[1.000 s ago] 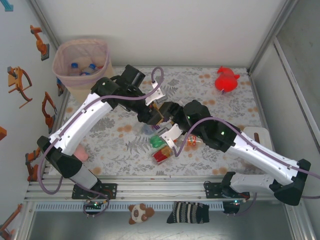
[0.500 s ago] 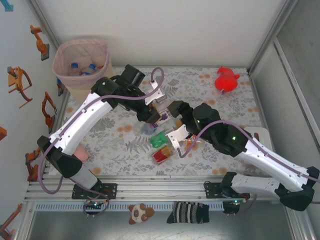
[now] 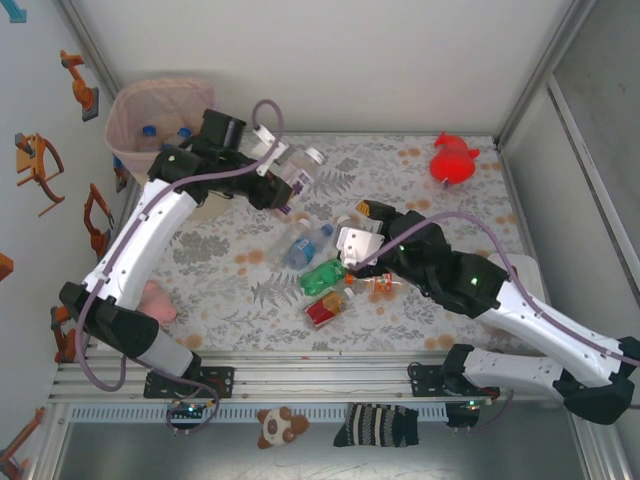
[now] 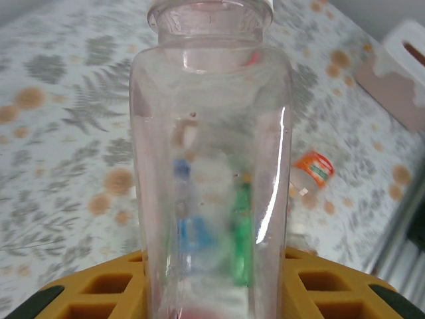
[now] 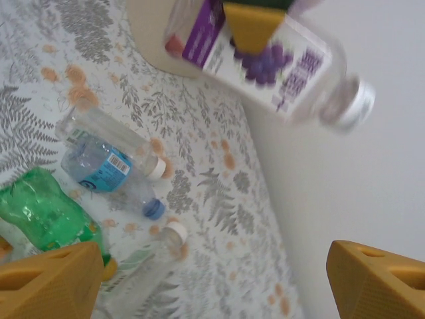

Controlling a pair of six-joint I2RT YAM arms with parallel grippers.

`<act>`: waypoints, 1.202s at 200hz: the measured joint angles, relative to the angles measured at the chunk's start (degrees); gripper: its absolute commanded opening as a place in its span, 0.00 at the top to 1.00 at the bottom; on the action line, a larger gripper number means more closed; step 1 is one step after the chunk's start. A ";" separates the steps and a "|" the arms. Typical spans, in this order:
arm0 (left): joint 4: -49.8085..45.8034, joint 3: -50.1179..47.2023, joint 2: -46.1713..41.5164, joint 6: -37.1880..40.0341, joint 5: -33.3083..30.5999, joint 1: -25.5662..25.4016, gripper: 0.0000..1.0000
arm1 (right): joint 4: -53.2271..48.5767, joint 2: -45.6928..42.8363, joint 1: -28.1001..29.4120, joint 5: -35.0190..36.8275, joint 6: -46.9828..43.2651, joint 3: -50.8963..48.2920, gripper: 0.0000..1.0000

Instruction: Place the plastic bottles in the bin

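Bottles and toys, counted. In the left tool (image 3: pixel 283 188): one clear purple-labelled plastic bottle (image 3: pixel 298 177). Near the right tool (image 5: pixel 212 282): three clear plastic bottles (image 5: pixel 99 163), one green plastic bottle (image 3: pixel 322 275), one red-filled bottle (image 3: pixel 325 310), one orange-labelled bottle (image 3: pixel 381 285). Beside the left tool: one beige bag-lined bin (image 3: pixel 125 110) showing two blue-capped bottles (image 3: pixel 148 130). One red plush toy (image 3: pixel 452 160), one pink plush toy (image 3: pixel 153 298).

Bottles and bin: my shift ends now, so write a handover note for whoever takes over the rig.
Left pincer: shut on a purple-labelled bottle, held up near the bin.
Right pincer: open, empty, above the table.
Done: blue-capped bottles lie in the bin.
Left: bin the held one, then the blue-labelled bottle, green bottle, red bottle and orange-labelled bottle off the table.
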 measured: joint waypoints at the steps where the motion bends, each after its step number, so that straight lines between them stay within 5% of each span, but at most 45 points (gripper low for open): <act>1: 0.07 0.00 -0.04 -0.07 0.00 0.22 0.67 | 0.00 0.07 0.00 0.15 0.39 0.00 0.14; 62: 4.39 2.93 -0.74 -8.26 0.44 16.96 0.65 | -3.26 6.01 0.00 10.05 24.00 5.55 0.14; 117: 4.28 18.34 6.51 -13.51 3.26 27.67 0.65 | -5.99 8.35 0.00 11.32 32.02 9.97 0.14; 183: -2.23 40.50 23.28 -15.82 6.21 34.42 0.65 | -7.69 8.55 0.00 11.45 33.64 10.03 0.14; 240: -6.40 43.67 31.67 -16.48 10.51 36.48 0.65 | -7.72 8.55 0.00 11.50 33.86 10.03 0.14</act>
